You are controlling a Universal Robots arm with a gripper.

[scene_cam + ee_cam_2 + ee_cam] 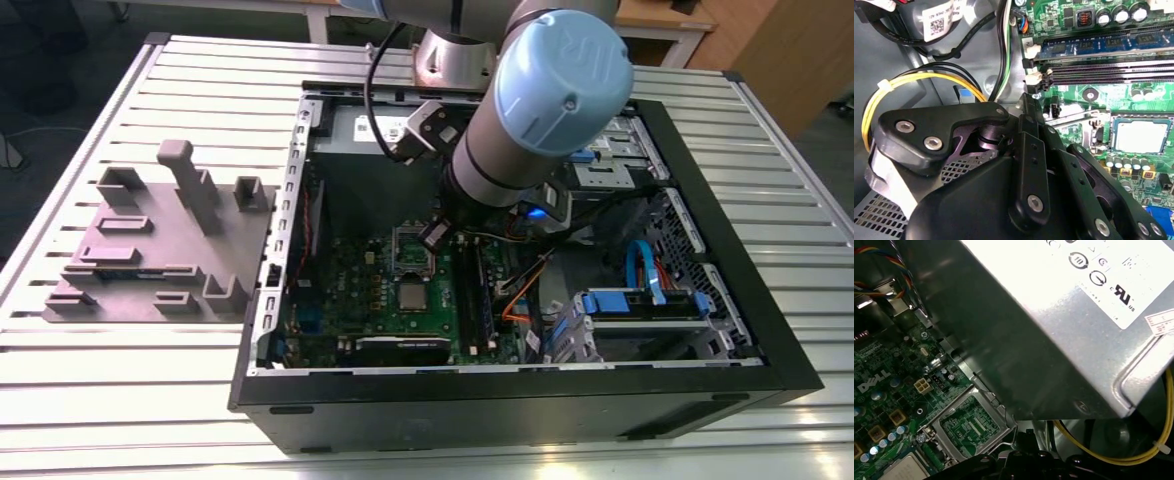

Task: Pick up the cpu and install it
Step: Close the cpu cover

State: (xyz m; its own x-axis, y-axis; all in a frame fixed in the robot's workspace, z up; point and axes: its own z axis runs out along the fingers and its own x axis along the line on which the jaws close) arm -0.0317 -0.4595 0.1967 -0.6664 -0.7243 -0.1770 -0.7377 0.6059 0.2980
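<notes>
Gripper (1029, 165) shut and empty, hovering inside the case beside the cpu (1142, 136), which sits in its socket.

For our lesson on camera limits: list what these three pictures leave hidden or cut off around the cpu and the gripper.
- The gripper: in the second wrist view its own black linkage covers the fingertips, but the jaws are shut.
- The cpu: cut off by the edge in the first wrist view.
- The motherboard: in the exterior view the arm covers part of it.
</notes>
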